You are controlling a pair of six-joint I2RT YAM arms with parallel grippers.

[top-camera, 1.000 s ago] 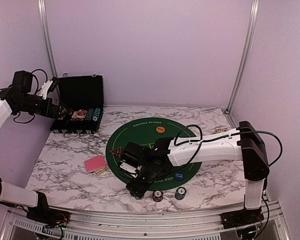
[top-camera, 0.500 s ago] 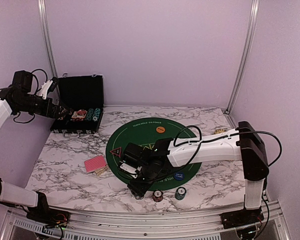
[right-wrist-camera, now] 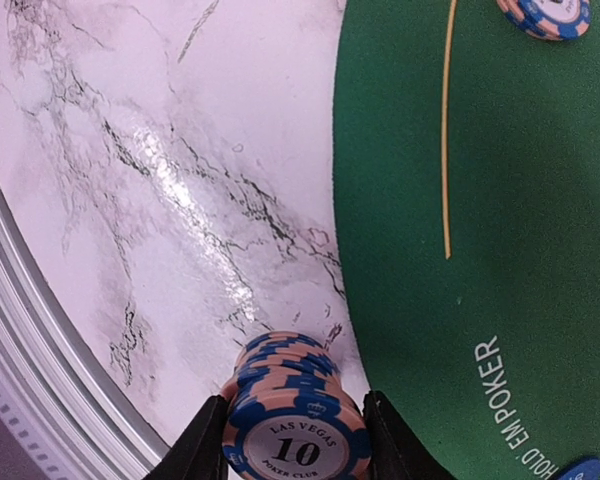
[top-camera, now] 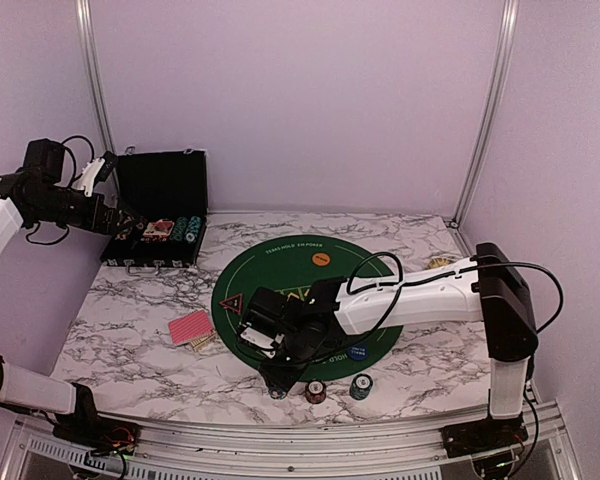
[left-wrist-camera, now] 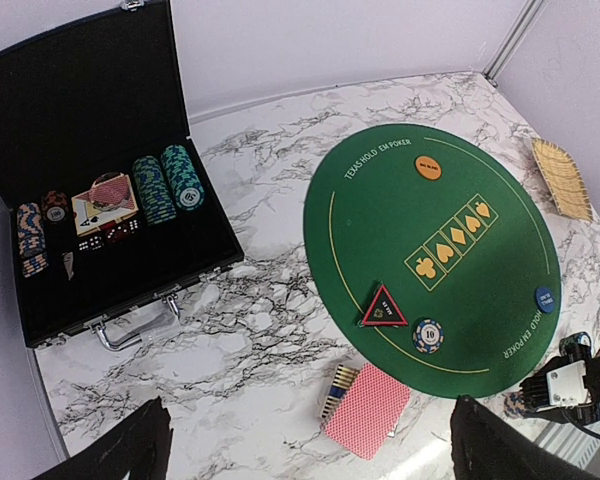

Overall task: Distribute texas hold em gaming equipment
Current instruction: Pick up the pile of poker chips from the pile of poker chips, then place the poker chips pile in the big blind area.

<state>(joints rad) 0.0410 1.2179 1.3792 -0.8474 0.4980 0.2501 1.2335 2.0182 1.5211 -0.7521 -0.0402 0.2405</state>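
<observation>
My right gripper point(right-wrist-camera: 295, 445) is shut on a stack of blue-and-pink "10" poker chips point(right-wrist-camera: 288, 385), low over the marble just off the front-left edge of the green round mat point(right-wrist-camera: 480, 200). In the top view it point(top-camera: 278, 384) sits left of a red chip stack point(top-camera: 316, 391) and a teal chip stack point(top-camera: 360, 386). On the mat lie an orange button point(left-wrist-camera: 427, 166), a blue button point(left-wrist-camera: 546, 299), a black-red triangle marker point(left-wrist-camera: 382, 309) and one blue chip point(left-wrist-camera: 428, 336). Red-backed cards point(left-wrist-camera: 368, 410) lie left of the mat. My left gripper point(left-wrist-camera: 315, 440) is open, high over the table's left side.
The black hinged case point(left-wrist-camera: 80, 110) stands open at the back left with chip rows point(left-wrist-camera: 168, 185) and cards inside. A tan slatted piece point(left-wrist-camera: 562, 178) lies right of the mat. A small striped piece point(left-wrist-camera: 338, 392) touches the cards. The table's metal front rail point(right-wrist-camera: 40, 330) is close to my right gripper.
My right gripper has closed on the chip stack. The left arm has not moved.
</observation>
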